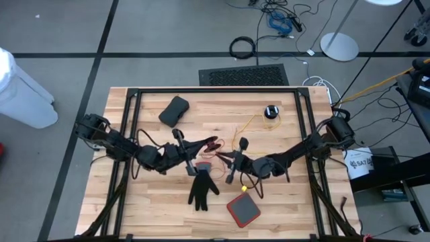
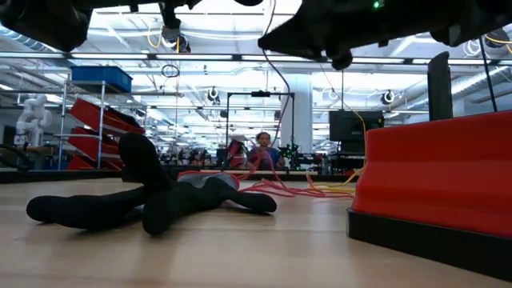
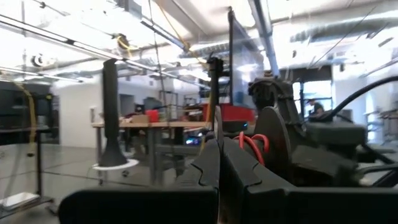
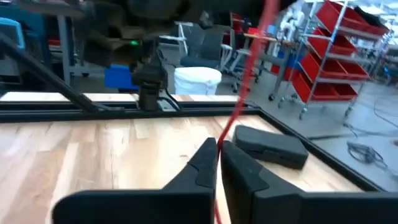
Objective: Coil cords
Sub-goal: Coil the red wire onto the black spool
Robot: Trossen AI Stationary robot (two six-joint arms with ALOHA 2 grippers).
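I saw both grippers meet over the middle of the desk [image 1: 282, 202]. The left gripper [image 1: 213, 142] was clenched on the rim of a spool of red cord [image 1: 209, 143]; the right gripper [image 4: 217, 149] was clenched on the same red cord, which ran up between its fingers. A yellow cord [image 1: 250, 125] led toward the desk's far right corner to a black puck [image 1: 271, 111]. A black glove [image 1: 202, 188] and a red-topped block [image 1: 243, 210] lay by the near edge, a dark case [image 1: 174, 111] toward the far left corner.

Glove [image 1: 201, 189] lower centre of the counter [image 1: 282, 208], flat box [image 1: 243, 210] lower right of it, pouch [image 1: 174, 111] upper left, puck [image 1: 271, 111] upper right.
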